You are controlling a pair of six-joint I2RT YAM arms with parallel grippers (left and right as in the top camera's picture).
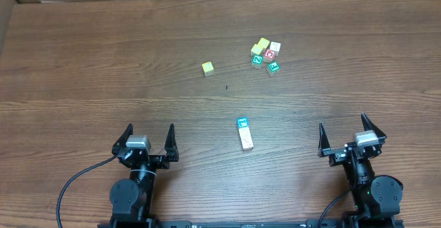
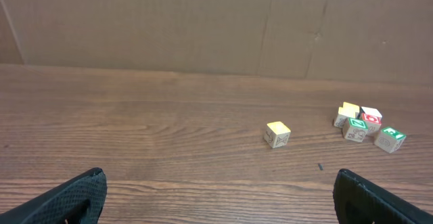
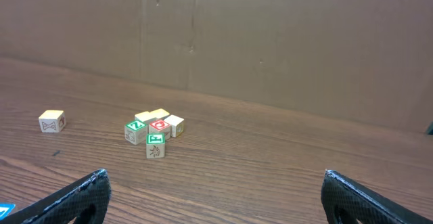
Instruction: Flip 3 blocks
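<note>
Three small wooden alphabet cubes are the ones to flip. A teal-faced block [image 1: 242,124] and a cream block [image 1: 247,141] lie touching end to end near the middle of the brown wooden worktop [image 1: 103,63], between the two arms and slightly nearer the right one. A yellow-and-cream block [image 1: 207,68] sits alone farther back, well apart from everything else. The cubes look light, rigid and not fragile, with flat, smooth faces that could slip. The best hold is probably square across two opposite side faces, so a cube can be rolled onto a new face. The touching pair probably needs a grip across the free sides, not along the line where they meet. Farther back and to the right, a tight cluster of other cubes [image 1: 265,54] with green and red faces is best left alone. Open worktop surrounds the task cubes, giving wide room to approach, and a cardboard wall [image 2: 203,21] closes the far edge. The left hand [image 1: 150,130] and right hand [image 1: 343,133] rest at the near edge, each with fingers spread wide apart and holding nothing.
</note>
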